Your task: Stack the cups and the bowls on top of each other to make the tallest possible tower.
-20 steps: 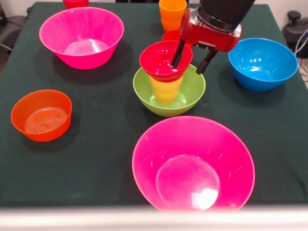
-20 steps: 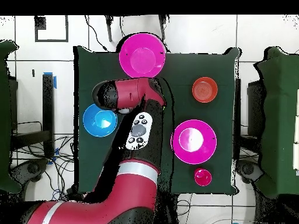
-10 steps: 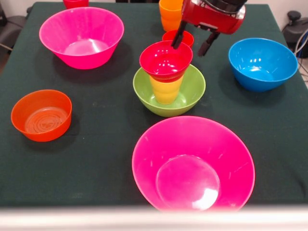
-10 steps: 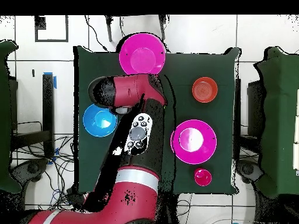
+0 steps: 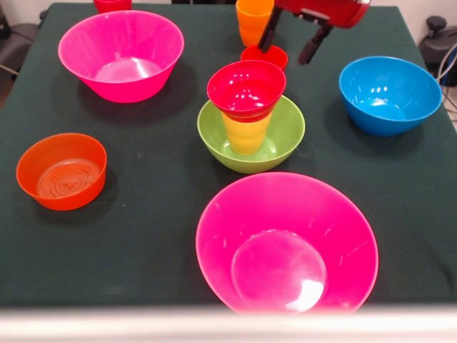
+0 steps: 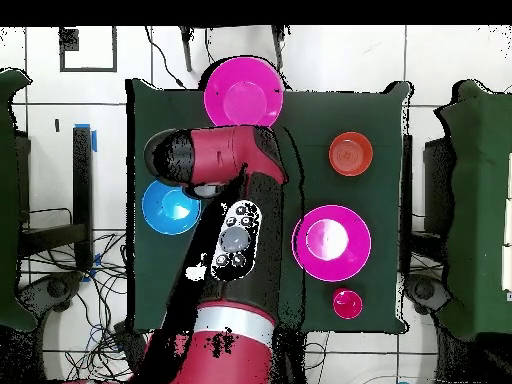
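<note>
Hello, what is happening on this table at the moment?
A red robot arm is stacking cups and bowls. The tower stands in the middle: a lime-green bowl, a yellow cup in it, a small red bowl on top. The tool hangs open and empty above and behind it. Other bowls sit around, unstacked.

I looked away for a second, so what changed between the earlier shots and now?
The gripper lifted up and away from the small red bowl, empty and open. The bowl stays on the yellow cup in the lime-green bowl. Every other bowl and cup stayed put.
</note>
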